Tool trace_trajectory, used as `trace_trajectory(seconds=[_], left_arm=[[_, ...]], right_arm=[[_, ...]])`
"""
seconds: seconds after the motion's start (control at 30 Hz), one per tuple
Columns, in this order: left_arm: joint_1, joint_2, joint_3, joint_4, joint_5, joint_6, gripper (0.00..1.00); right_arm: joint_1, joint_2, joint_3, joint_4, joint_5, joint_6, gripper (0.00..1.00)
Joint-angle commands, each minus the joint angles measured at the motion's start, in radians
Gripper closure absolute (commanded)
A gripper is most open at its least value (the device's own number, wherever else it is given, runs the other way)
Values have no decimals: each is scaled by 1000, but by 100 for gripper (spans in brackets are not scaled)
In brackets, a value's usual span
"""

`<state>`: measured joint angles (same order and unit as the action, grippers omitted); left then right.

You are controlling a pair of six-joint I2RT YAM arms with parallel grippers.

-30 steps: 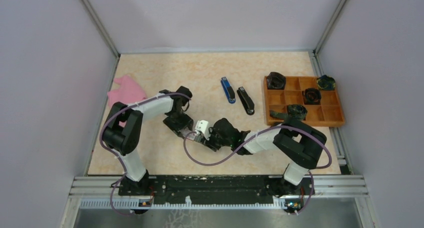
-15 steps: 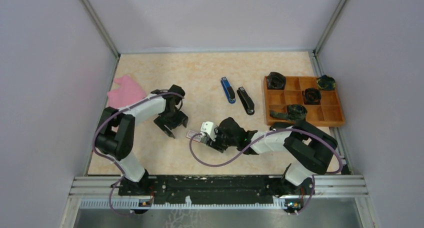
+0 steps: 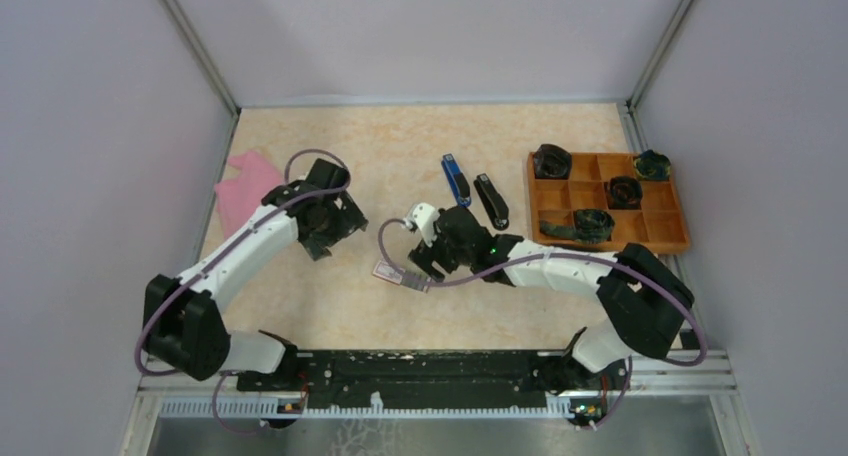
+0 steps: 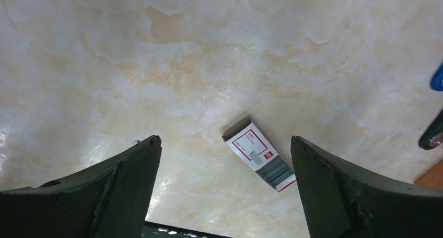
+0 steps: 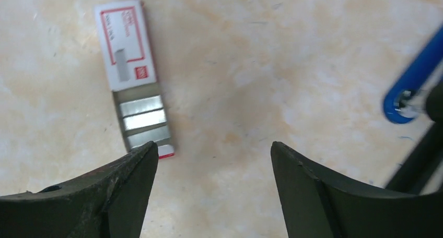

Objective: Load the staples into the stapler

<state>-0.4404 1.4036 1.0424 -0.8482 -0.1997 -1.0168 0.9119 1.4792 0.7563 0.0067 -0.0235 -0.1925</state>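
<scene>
The box of staples (image 5: 133, 76) lies flat on the table (image 3: 400, 146), one end slid open – grey strips show. The left gripper (image 4: 225, 141) and right gripper (image 5: 213, 149) hang over it, jaws wide, holding nothing. The right gripper sits between the box and the blue stapler (image 3: 456, 179) and black stapler (image 3: 491, 201). A pink cloth (image 3: 240, 191) and wooden tray (image 3: 608, 246) lie well apart.

staples (image 4: 258, 159): box flat on counter (image 4: 156, 66), grey strip showing | jaws: spread wide, clear of box, empty
</scene>
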Motion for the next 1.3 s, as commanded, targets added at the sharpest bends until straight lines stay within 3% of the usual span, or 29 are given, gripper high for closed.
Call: trace_trajectory(seconds=[0.0, 0.23, 0.43, 0.63, 0.8, 1.03, 1.27], left_arm=[[8, -110, -15, 64, -71, 167, 1], [10, -242, 10, 202, -88, 469, 1], [12, -325, 26, 304, -49, 666, 1], [22, -430, -89, 404, 15, 709, 1], [38, -415, -107, 396, 76, 713, 1], [129, -365, -108, 401, 230, 706, 1], [259, -351, -143, 465, 455, 695, 1]], right_arm=[[-42, -68, 115, -123, 135, 118, 19], [-154, -53, 228, -207, 245, 261, 17], [-260, 67, 382, -278, 267, 319, 18], [-336, 278, 563, -331, 252, 315, 26], [-354, 425, 703, -341, 277, 304, 30], [-369, 610, 860, -381, 305, 299, 47], [-370, 659, 933, -435, 274, 312, 83]])
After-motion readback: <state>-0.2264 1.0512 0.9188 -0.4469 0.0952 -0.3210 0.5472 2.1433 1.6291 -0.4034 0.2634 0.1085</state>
